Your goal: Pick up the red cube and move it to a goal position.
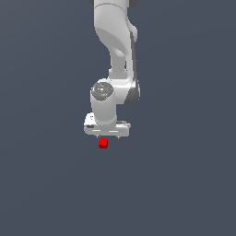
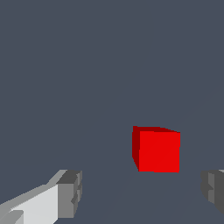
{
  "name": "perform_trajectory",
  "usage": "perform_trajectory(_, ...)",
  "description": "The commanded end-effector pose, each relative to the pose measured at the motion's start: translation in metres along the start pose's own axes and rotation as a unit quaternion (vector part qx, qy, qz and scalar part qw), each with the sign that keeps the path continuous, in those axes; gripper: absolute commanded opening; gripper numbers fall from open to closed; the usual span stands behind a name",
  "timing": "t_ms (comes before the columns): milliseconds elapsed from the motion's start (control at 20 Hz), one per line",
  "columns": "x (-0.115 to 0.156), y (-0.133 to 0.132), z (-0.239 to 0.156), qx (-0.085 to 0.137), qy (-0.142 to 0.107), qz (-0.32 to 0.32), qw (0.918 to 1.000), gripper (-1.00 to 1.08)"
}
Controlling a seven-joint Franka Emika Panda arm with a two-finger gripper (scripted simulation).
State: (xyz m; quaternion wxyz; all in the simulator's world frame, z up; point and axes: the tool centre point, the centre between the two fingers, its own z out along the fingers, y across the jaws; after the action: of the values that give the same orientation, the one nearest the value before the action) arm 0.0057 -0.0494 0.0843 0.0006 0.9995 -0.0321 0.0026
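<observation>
The red cube (image 1: pixel 103 143) is a small bright-red block on the dark grey floor, just below the white gripper hand in the exterior view. In the wrist view the red cube (image 2: pixel 157 151) stands beyond the gap between the fingers, closer to one of them. My gripper (image 2: pixel 142 192) is open: one fingertip (image 2: pixel 70 193) and the other fingertip (image 2: pixel 214 187) stand wide apart with nothing between them. In the exterior view the gripper (image 1: pixel 105 137) points down, its fingers mostly hidden behind the hand. I cannot tell whether it touches the cube.
The white arm (image 1: pixel 115 41) comes down from the top of the exterior view. The plain dark grey floor (image 1: pixel 184 184) stretches all around with no other objects in view.
</observation>
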Motion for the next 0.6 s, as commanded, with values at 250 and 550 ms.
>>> perform_trajectory(250, 0.004, 0.021, 0.049, 0.000, -0.002, 0.014, 0.9999, 1.00)
perform_trajectory(550, 0.006, 0.027, 0.064, 0.000, -0.003, 0.019, 0.9998, 1.00)
